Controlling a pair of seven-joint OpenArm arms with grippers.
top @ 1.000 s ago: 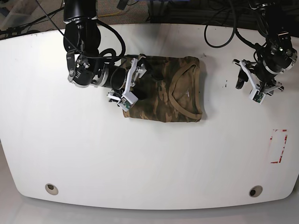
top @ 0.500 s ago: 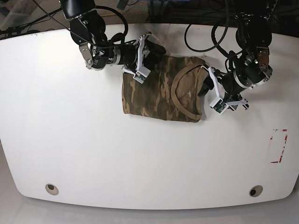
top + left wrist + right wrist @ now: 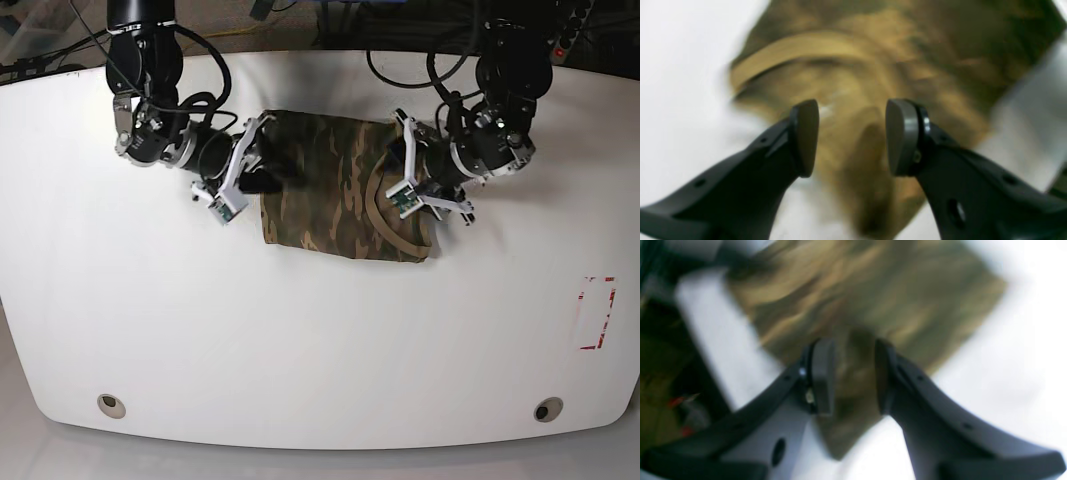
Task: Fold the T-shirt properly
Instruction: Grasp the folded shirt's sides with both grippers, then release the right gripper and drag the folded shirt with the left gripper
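Observation:
The camouflage T-shirt (image 3: 330,205) lies folded into a rectangle at the back middle of the white table (image 3: 300,330), with its olive collar (image 3: 395,232) on the right side. My left gripper (image 3: 402,188) is over the collar end; in the left wrist view the left gripper (image 3: 853,136) is open, with the blurred shirt (image 3: 880,66) and collar (image 3: 790,53) under it. My right gripper (image 3: 262,175) is at the shirt's left edge. In the right wrist view the right gripper (image 3: 851,376) is narrowly open over the blurred cloth (image 3: 873,300).
A red outlined marking (image 3: 597,313) is on the table at the right. Two round holes (image 3: 110,404) (image 3: 545,409) sit near the front edge. Cables and dark clutter lie beyond the table's back edge.
My left arm has moved left from beside the shirt to over its collar end. My right arm has moved only a little by the shirt's left edge. The shirt has kept its place.

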